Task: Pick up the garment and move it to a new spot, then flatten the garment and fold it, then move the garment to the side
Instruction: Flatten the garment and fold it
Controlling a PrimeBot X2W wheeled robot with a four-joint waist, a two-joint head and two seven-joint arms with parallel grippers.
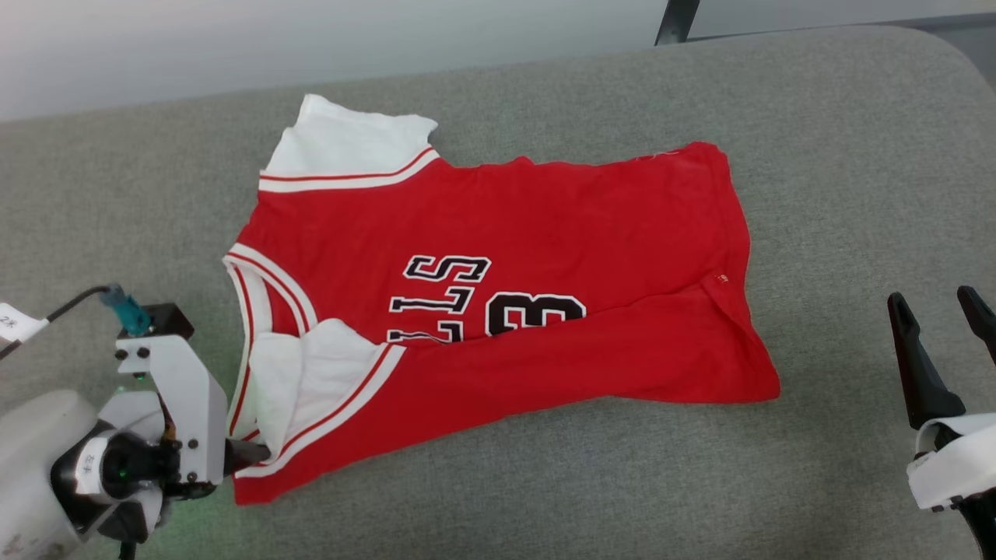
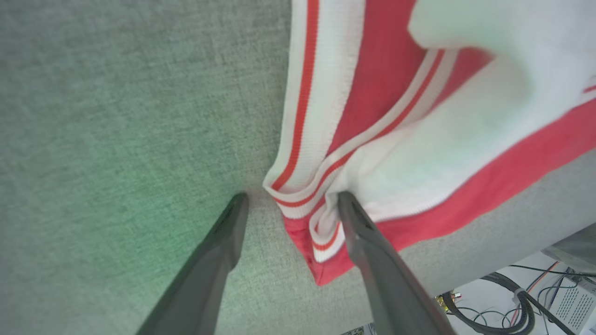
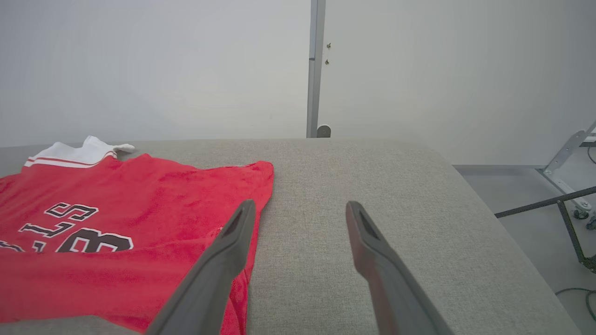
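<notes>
Grey fabric surface (image 1: 817, 117), pale wall (image 3: 139, 70)

Garment (image 1: 545, 233): flat on tabletop (image 1: 817, 155), left of centre; collar to the left, hem to the right, near side folded over onto its front.
Left gripper (image 2: 292, 197): at garment's near left corner, collar edge between its fingers.
Right gripper (image 1: 932, 294): near right, apart from hem.
Post (image 1: 675, 19): behind tabletop's far edge.

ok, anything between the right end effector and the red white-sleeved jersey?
Just bare grey woven tabletop between right end effector and red white-sleeved jersey, head view.
</notes>
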